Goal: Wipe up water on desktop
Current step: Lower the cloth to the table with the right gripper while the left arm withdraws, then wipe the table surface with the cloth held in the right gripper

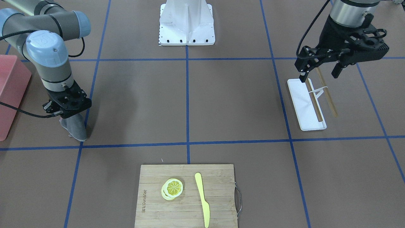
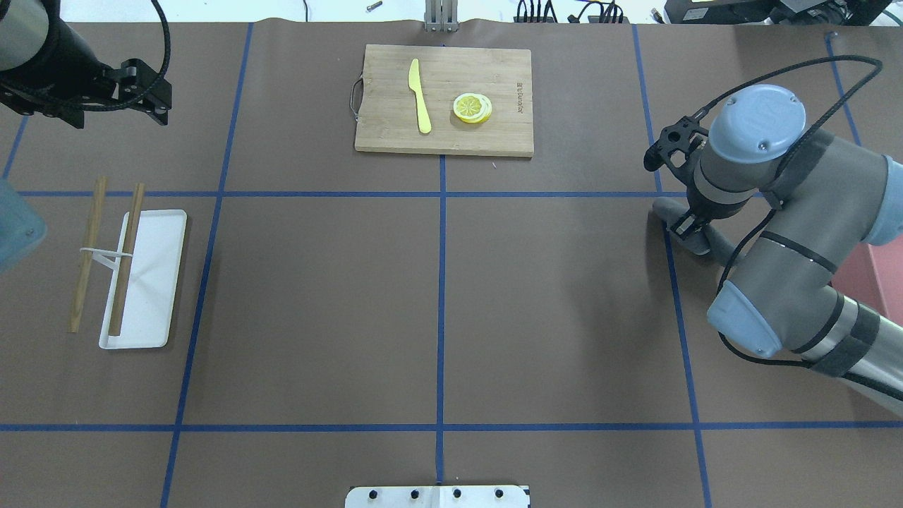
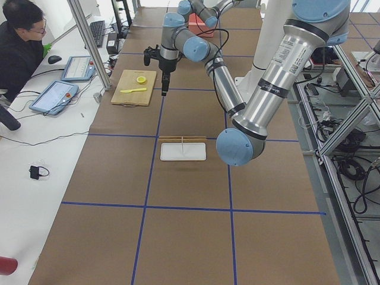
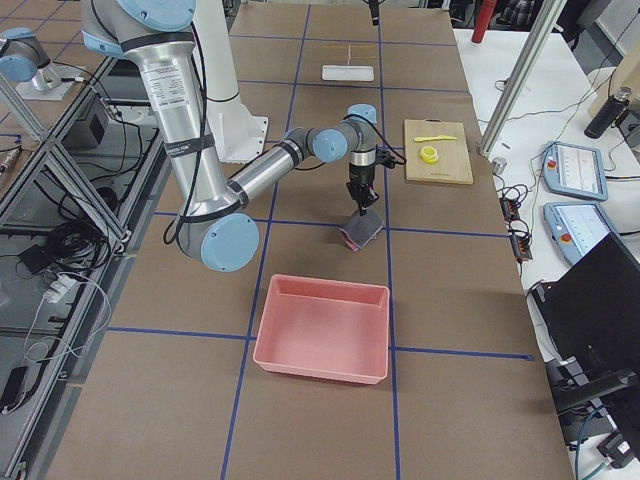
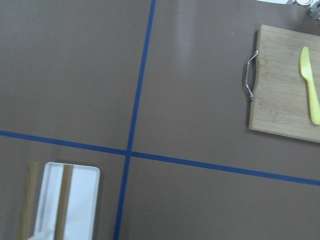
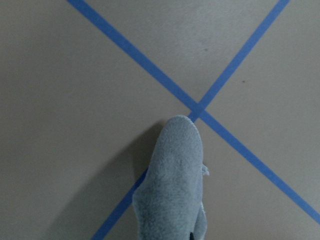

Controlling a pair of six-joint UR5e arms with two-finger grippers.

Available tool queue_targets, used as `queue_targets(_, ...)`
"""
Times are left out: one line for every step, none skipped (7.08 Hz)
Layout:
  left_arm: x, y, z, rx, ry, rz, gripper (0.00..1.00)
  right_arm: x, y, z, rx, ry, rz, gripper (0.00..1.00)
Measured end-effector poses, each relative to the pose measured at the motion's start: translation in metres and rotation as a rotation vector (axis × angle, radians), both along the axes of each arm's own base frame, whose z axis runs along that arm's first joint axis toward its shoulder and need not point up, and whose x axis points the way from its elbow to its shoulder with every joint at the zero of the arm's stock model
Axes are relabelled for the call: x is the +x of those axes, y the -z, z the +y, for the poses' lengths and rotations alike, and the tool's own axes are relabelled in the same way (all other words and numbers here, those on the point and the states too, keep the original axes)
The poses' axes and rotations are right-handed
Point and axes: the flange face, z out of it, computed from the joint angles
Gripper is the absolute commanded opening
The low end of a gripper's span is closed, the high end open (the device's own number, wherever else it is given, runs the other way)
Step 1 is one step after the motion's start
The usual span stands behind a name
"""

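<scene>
- Grey cloth (image 6: 172, 185): clamped in my right end effector (image 1: 69, 114), tip down on the desk (image 2: 317, 303) at a tape crossing (image 6: 197, 111), positioned for wiping.
- Left end effector (image 1: 320, 72): parted, empty, raised clear.
- Water: none discernible.

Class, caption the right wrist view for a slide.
Grey cloth, seen from above, its tip at a crossing of blue tape lines on the brown desktop.

Left claw (image 1: 319, 77) spread, right claw (image 1: 69, 116) clenched
</scene>
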Motion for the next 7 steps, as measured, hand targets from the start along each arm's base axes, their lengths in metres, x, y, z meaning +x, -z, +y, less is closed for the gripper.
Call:
queue_targets(-0.004,-0.009,0.000,0.001,-0.010,-0.019,0.98,-0.021,0.000,0.014,-0.021,0.020,-0.007,0.00)
queue_targets(-0.006,-0.015,0.000,0.003,-0.006,-0.037,0.98,-0.039,0.003,0.030,-0.057,0.036,-0.031,0.00)
queue_targets(-0.008,-0.019,-0.002,0.014,0.009,-0.064,0.98,-0.055,0.011,0.049,-0.111,0.047,-0.071,0.00)
queue_targets(-0.009,-0.022,-0.005,0.024,0.023,-0.086,0.98,-0.072,0.020,0.071,-0.167,0.047,-0.105,0.00)
queue_targets(-0.009,-0.024,-0.007,0.026,0.029,-0.097,0.98,-0.093,0.033,0.096,-0.218,0.033,-0.131,0.00)
queue_targets(-0.008,-0.027,-0.009,0.022,0.031,-0.105,0.98,-0.112,0.052,0.121,-0.259,0.020,-0.159,0.00)
queue_targets(-0.006,-0.030,-0.011,0.016,0.031,-0.111,0.98,-0.124,0.072,0.144,-0.295,0.013,-0.190,0.00)
